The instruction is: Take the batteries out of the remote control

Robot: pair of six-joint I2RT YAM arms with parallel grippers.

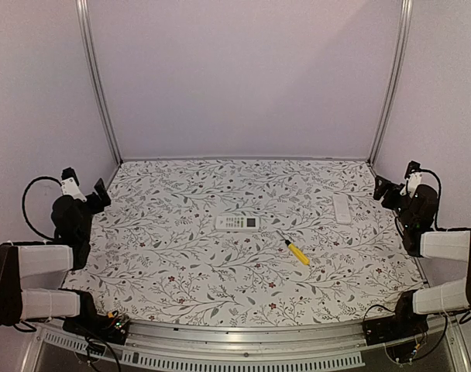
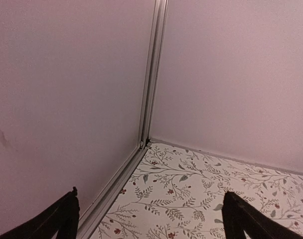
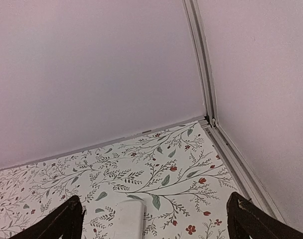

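A white remote control (image 1: 237, 222) lies face up in the middle of the floral table, its buttons and small screen showing. No batteries show in any view. My left gripper (image 1: 85, 186) hovers at the table's left edge, open and holding nothing. In the left wrist view the left gripper (image 2: 150, 199) points at the back left corner. My right gripper (image 1: 394, 180) hovers at the right edge, also open and holding nothing. In the right wrist view the right gripper (image 3: 155, 199) faces the back right corner.
A plain white oblong piece (image 1: 342, 208) lies right of the remote, and its end (image 3: 127, 219) shows low between my right fingers. A yellow-handled screwdriver (image 1: 296, 252) lies in front of the remote. Pale walls and metal posts (image 1: 98, 85) enclose the table.
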